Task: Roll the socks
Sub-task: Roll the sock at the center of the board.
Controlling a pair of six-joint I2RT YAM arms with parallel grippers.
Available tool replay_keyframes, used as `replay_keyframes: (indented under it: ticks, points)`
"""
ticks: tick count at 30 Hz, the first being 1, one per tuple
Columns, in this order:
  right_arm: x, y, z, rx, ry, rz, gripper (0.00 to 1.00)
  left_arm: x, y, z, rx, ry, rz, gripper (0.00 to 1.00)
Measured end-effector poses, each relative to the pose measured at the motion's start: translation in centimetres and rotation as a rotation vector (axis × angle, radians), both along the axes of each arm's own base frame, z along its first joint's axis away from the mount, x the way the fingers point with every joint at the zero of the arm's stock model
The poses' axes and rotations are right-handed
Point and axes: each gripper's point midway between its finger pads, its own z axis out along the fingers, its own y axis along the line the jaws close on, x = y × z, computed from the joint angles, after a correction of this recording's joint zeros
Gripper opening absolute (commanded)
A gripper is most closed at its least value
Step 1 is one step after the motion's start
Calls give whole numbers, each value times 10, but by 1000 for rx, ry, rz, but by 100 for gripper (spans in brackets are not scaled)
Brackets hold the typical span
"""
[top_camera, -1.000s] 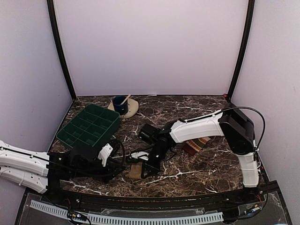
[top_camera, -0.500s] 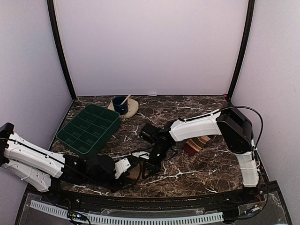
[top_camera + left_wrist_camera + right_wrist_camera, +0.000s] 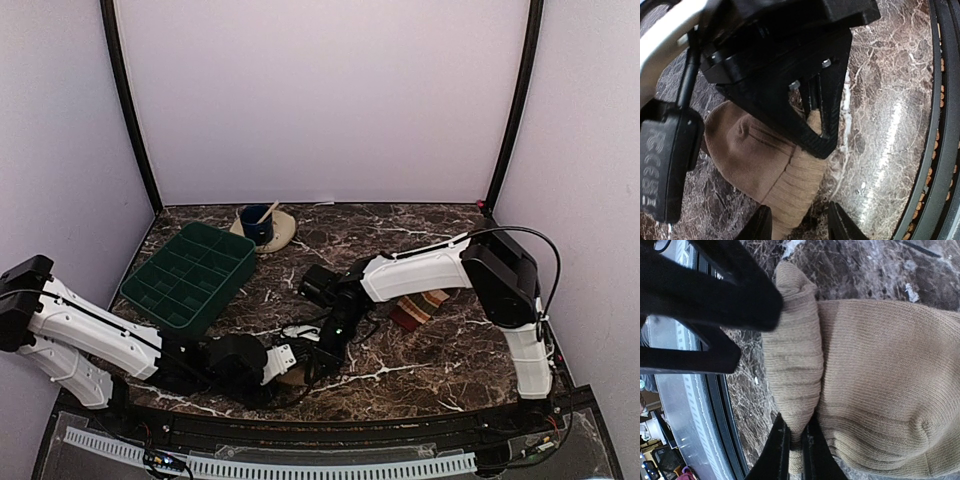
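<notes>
The socks are two. The tan sock [image 3: 752, 150] lies on the marble table [image 3: 440, 235] close to its near edge, between the two grippers, with its ribbed end turned over into a first thick fold. The right gripper [image 3: 796, 452] is clenched on that fold, pinching the fabric. The left gripper [image 3: 799, 227] has its fingers spread, straddling the ribbed end without gripping it.

To do this step well, I judge the left fingers should close on the fold level with the right. Both can then turn it evenly toward the toe, keeping the fabric tight. A loose pinch would likely let the roll spring open.

The striped sock [image 3: 420, 308] lies apart under the right arm. There is also one green tray [image 3: 190, 275] and one blue cup [image 3: 256, 226] on one saucer [image 3: 282, 235].
</notes>
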Motion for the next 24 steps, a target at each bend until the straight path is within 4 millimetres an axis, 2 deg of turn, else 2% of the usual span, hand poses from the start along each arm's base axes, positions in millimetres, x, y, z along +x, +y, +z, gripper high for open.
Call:
replay_keyframes:
  ticks: [19, 24]
  points:
    - [-1, 0, 1, -1, 28, 4, 0, 7, -2, -17, 92, -59, -41, 41]
    - [0, -2, 1, -6, 36, 1, 0, 10, -4, -21, 102, -57, -41, 38]
